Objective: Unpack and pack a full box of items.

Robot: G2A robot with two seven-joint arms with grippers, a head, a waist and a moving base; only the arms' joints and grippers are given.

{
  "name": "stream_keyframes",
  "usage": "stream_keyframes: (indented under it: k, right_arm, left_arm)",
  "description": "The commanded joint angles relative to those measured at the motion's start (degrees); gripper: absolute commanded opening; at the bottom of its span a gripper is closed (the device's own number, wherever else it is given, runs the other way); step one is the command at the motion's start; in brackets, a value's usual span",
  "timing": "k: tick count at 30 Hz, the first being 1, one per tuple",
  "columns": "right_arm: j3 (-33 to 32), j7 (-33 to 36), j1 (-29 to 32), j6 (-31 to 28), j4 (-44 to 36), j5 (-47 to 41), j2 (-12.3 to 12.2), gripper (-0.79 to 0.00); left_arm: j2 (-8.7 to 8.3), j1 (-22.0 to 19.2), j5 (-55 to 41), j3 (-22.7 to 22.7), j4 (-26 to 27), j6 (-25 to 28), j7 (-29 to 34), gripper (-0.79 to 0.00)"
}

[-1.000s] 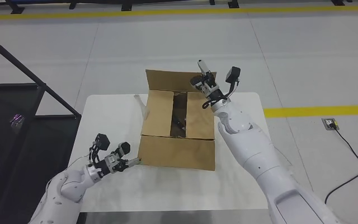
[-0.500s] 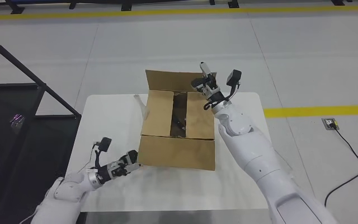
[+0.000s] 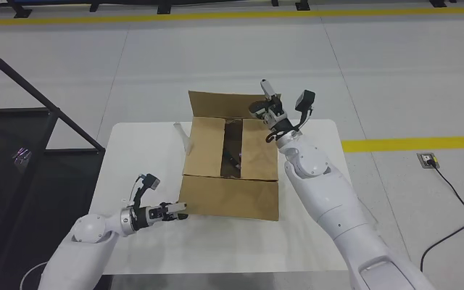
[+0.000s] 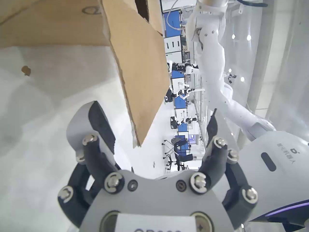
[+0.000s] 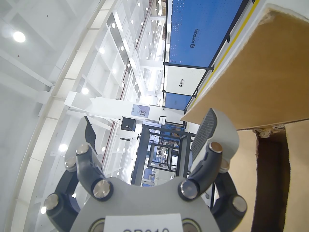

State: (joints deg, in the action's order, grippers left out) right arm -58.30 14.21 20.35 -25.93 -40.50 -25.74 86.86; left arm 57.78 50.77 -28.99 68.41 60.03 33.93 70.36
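A brown cardboard box (image 3: 230, 163) stands mid-table, its top flaps nearly closed with a dark gap (image 3: 232, 151) between them where dark items show. The back flap (image 3: 217, 104) stands up and the front flap (image 3: 228, 197) sticks out. My left gripper (image 3: 178, 211) sits low at the front flap's left corner. In the left wrist view my left gripper (image 4: 157, 126) is open, with the flap corner (image 4: 138, 136) between its fingers, unclamped. My right gripper (image 3: 262, 100) is open above the box's far right corner. In the right wrist view my right gripper (image 5: 149, 129) has one finger (image 5: 207, 126) beside the raised flap (image 5: 253, 78).
The white table (image 3: 145, 159) has free room left and right of the box. A small brown scrap (image 4: 25, 70) lies on it near the box. A black frame (image 3: 43, 109) stands off the table's left side.
My left arm turned, bringing its gripper right to the front flap's left corner. My right gripper drifted slightly to the right above the far corner.
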Motion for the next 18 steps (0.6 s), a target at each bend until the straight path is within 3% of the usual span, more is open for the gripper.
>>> stream_keyframes:
  k: [1, 3, 7, 8, 9, 18]
  right_arm:
    - [-0.28, 0.12, 0.18, 0.17, -0.29, 0.35, 0.01, 0.0]
    - [-0.6, 0.18, 0.35, 0.35, -0.55, 0.64, 0.03, 0.0]
    - [-1.08, 0.44, 0.69, 0.81, -1.02, 1.2, 0.13, 0.0]
    - [-1.2, 0.43, 0.75, 0.92, -1.13, 1.33, 0.16, 0.0]
    - [-1.31, 0.46, 0.83, 1.01, -1.2, 1.43, 0.19, 0.0]
    - [-1.92, 1.18, 1.0, 1.23, -0.83, 1.78, 0.74, 0.0]
  left_arm:
    - [0.32, -0.61, -0.8, -0.78, -1.44, 1.02, -1.02, 0.0]
    - [0.63, -1.1, -0.88, -1.72, -2.63, 1.77, -1.77, -0.126]
    - [1.18, -2.32, 0.23, -2.88, -5.6, 3.77, -4.15, -0.486]
    - [1.34, -2.62, 0.94, -3.26, -5.92, 4.27, -4.85, -0.662]
    - [1.52, -2.76, 0.81, -3.64, -6.11, 4.51, -5.08, -0.785]
    - [1.5, -2.53, -0.62, -4.56, -4.65, 4.98, -4.98, -0.785]
